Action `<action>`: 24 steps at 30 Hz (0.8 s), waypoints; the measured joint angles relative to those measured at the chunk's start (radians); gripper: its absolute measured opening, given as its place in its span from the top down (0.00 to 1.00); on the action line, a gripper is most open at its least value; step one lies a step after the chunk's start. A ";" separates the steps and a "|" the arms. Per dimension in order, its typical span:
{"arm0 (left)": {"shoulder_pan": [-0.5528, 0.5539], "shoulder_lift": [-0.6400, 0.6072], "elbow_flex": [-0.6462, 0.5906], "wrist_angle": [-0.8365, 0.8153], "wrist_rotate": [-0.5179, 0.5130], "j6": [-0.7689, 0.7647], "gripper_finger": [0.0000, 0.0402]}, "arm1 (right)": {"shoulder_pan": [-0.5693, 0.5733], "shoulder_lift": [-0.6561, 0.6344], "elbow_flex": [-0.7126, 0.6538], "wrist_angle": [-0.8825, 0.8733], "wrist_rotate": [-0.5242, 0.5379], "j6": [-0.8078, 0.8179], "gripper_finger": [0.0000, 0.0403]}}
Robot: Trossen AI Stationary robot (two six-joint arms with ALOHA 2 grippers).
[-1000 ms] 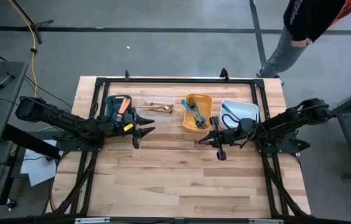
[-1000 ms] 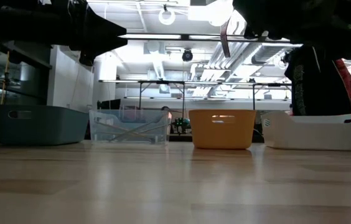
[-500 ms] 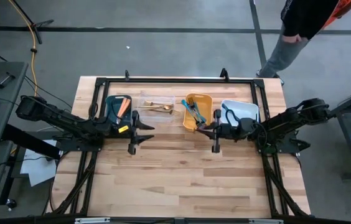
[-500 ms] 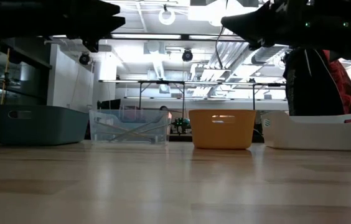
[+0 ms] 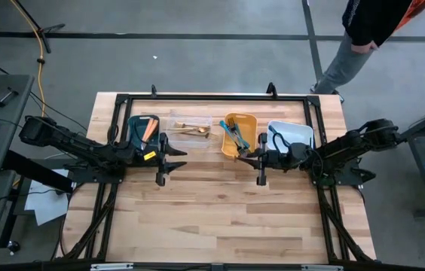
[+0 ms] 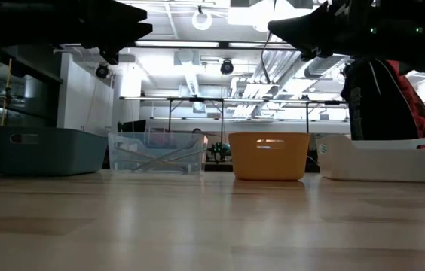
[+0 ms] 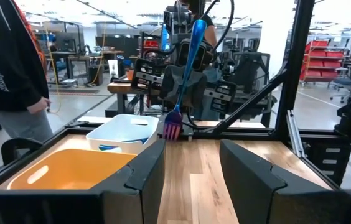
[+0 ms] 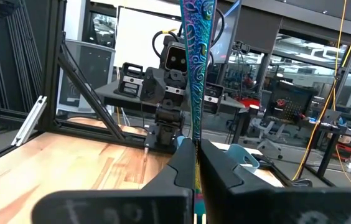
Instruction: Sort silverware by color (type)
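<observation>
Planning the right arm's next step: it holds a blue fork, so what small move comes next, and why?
Probably carry the fork a little further over the yellow bin and release. The right claw, shut on it, sits beside that bin, which already holds blue utensils.

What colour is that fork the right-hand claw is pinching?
Iridescent blue handle with purple-pink tines, clearest in the left wrist view.

Bright overhead ceiling lights (image 6: 201,19), arms backlit black, tabletop (image 6: 197,226) foreground blurred
</observation>
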 joint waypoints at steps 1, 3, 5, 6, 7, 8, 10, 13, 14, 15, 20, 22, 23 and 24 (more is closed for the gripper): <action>0.000 0.000 0.000 0.000 0.000 0.000 0.64 | 0.000 0.000 0.000 0.000 0.000 0.000 1.00; 0.000 0.000 0.000 0.000 0.000 0.000 0.64 | 0.000 0.000 0.000 0.000 -0.002 0.000 1.00; 0.000 0.000 0.000 0.000 0.000 0.000 0.64 | 0.000 0.000 0.000 -0.001 -0.003 0.000 1.00; 0.000 0.000 0.000 0.000 0.000 0.000 0.64 | 0.000 0.000 0.000 -0.001 -0.003 0.000 1.00; 0.000 0.000 0.000 0.000 0.000 0.000 0.64 | 0.000 0.000 0.000 -0.002 -0.003 0.000 1.00; 0.000 0.000 0.000 -0.001 0.000 0.000 0.64 | 0.000 0.000 0.000 -0.003 -0.003 0.000 1.00; 0.000 0.000 0.000 -0.001 0.000 0.000 0.64 | 0.000 0.000 0.000 -0.005 -0.003 0.000 1.00; 0.000 0.000 0.000 -0.001 0.000 0.000 0.64 | 0.000 0.000 0.000 -0.006 -0.003 0.000 1.00; 0.000 0.000 0.000 -0.001 0.000 0.000 0.64 | 0.000 0.000 0.000 -0.008 -0.003 0.000 1.00; 0.000 0.000 0.000 -0.001 0.000 0.000 0.64 | 0.000 0.000 0.000 -0.009 -0.003 0.000 1.00; 0.000 0.000 0.000 -0.001 0.000 0.000 0.64 | 0.000 0.000 0.000 -0.009 -0.003 0.000 1.00; 0.000 0.000 0.000 -0.001 0.000 -0.001 0.64 | 0.000 0.000 0.000 -0.009 -0.003 0.000 1.00; 0.000 0.000 0.000 -0.001 0.000 0.000 0.64 | 0.000 0.000 0.000 -0.011 -0.003 0.000 1.00; 0.000 0.000 0.000 -0.001 0.000 -0.001 0.64 | 0.000 0.000 0.000 -0.015 -0.003 0.000 1.00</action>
